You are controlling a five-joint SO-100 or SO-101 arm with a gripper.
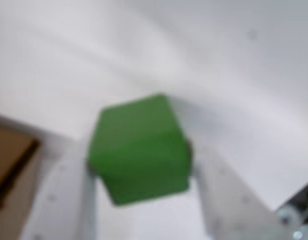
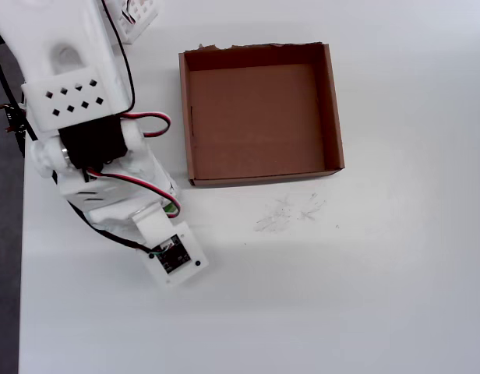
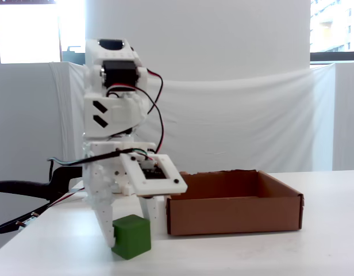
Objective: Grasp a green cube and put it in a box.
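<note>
In the wrist view the green cube (image 1: 139, 150) fills the gap between my two white fingers, touching both; my gripper (image 1: 139, 167) is closing on it. The fixed view shows the cube (image 3: 131, 236) low at the table surface, slightly tilted, just left of the box. My gripper (image 3: 133, 229) points down at a slight tilt over the cube. The box (image 3: 234, 215) is a shallow brown cardboard tray, empty in the overhead view (image 2: 255, 117), and its corner shows at the wrist view's left edge (image 1: 9, 155). From overhead the arm's wrist (image 2: 174, 257) hides the cube and the fingers.
The arm's base and upper links (image 2: 76, 101) take up the table's left side in the overhead view. The table's left edge (image 2: 20, 296) runs close to the arm. Faint scribbles (image 2: 291, 212) mark the white surface below the box. A white perforated object (image 2: 139, 15) sits at the top.
</note>
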